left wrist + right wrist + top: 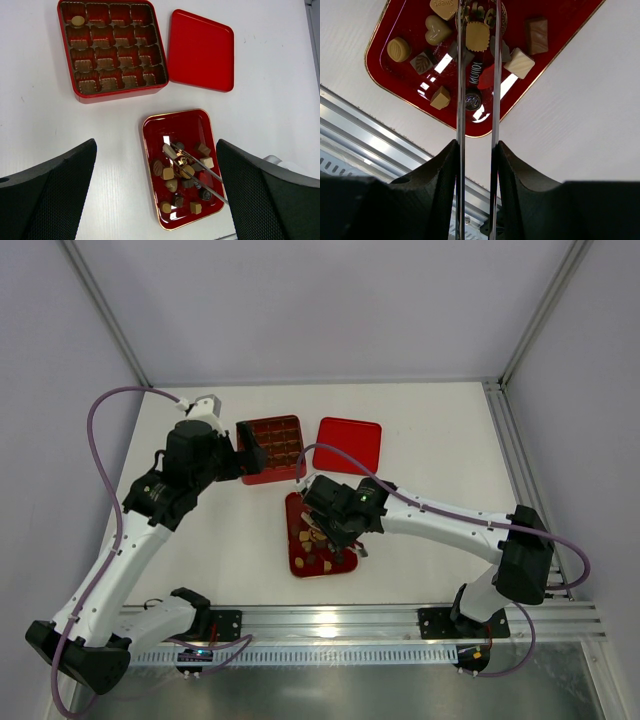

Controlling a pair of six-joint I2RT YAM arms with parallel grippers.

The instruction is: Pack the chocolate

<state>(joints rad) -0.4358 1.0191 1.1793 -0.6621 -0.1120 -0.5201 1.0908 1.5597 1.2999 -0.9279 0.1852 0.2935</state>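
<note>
The right gripper (477, 150) hangs over the red tray (155, 130) near the middle of the table (440, 440), its fingers (442, 165) clamped on metal tweezers (461, 100). A round fluted piece (477, 36) sits between the tweezer blades; whether they touch it cannot be told. The other chocolate pieces (169, 186), dark brown, light brown and cream, lie loose in that tray. One round light piece (77, 21) sits in the far left corner cell of the compartmented box (120, 95), farther back. The red lid (200, 50) lies flat just right of the box. The left gripper (250, 455) hovers at the box's left edge, fingers (65, 175) spread wide, holding nothing.
</note>
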